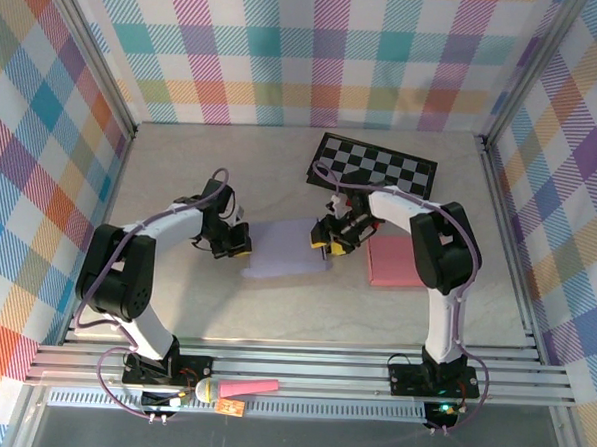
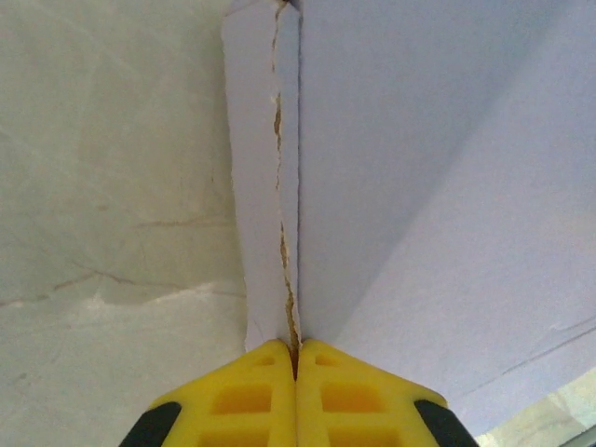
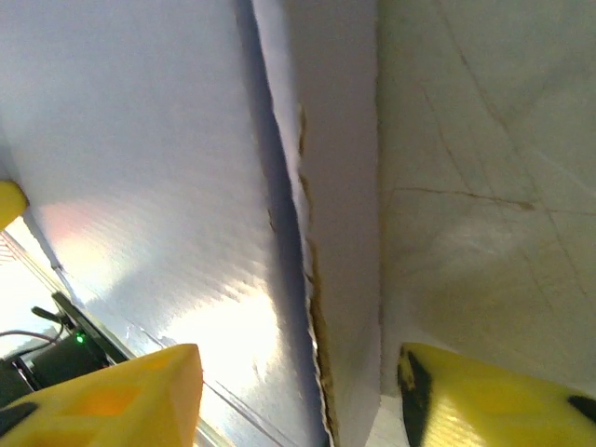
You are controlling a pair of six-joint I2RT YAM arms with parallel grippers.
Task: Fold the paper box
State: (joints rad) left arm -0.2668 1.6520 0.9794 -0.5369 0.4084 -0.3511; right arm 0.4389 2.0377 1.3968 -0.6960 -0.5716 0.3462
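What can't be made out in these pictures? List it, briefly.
- Top view: paper box side edges, hidden under the left gripper and right gripper.
- Left wrist view: the box's outline, cut off by top and right edges.
- Top view: small orange item by the left arm's base, too small to identify.

The two yellow fingers (image 2: 240, 396) of the left gripper (image 2: 296, 361) are pressed together at the bottom, and they pinch the edge of the pale lilac paper box (image 2: 428, 186). From the pinch, a rough brownish seam (image 2: 282, 233) runs straight up, with a narrow lilac strip (image 2: 253, 186) on its left. The beige marbled table top (image 2: 102, 233) lies further to the left.
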